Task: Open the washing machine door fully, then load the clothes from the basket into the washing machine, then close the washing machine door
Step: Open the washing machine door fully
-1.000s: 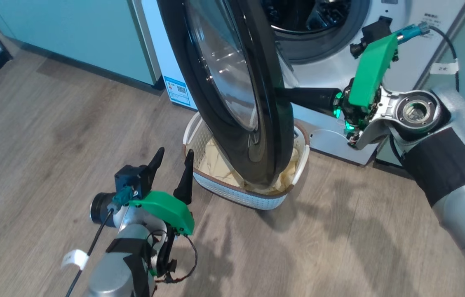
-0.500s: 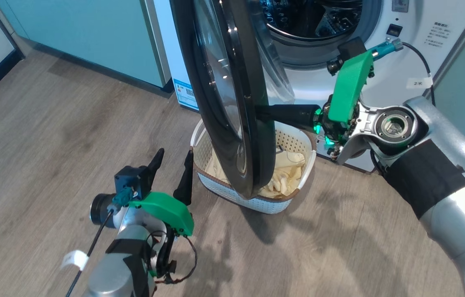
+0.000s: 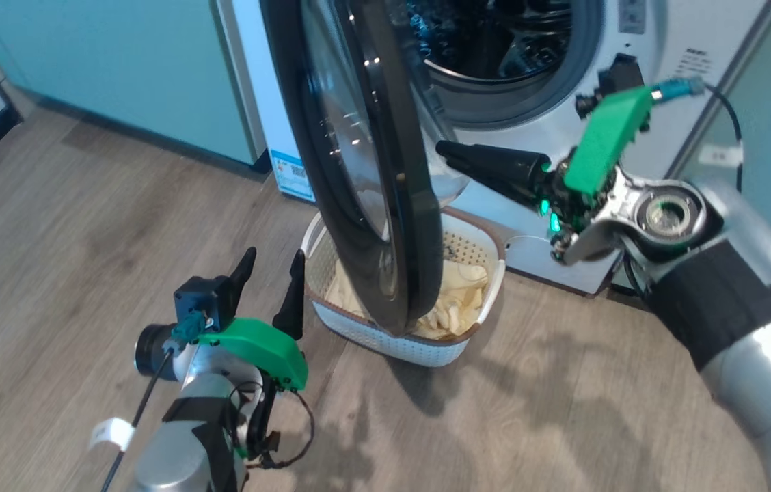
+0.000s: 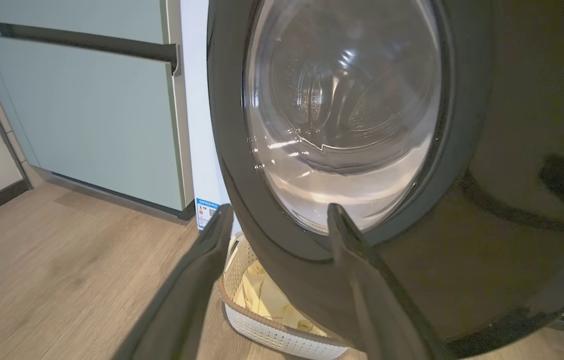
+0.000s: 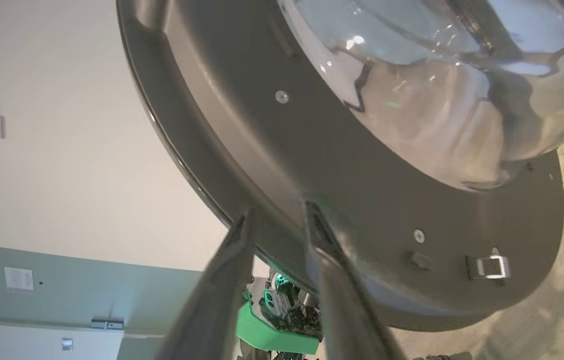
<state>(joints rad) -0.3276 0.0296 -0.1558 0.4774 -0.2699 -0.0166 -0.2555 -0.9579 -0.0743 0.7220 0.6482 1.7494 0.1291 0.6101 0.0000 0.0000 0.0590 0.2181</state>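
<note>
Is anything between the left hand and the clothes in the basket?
Yes: the washing machine door hangs over the basket, its black rim covering the middle of the clothes, close to the left hand.

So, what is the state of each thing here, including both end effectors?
washing machine door: open, hanging edge-on above the basket
washing machine: drum mouth uncovered
basket: on floor, holding clothes
left end effector: open, empty
right end effector: slightly parted, beside door's inner rim
</note>
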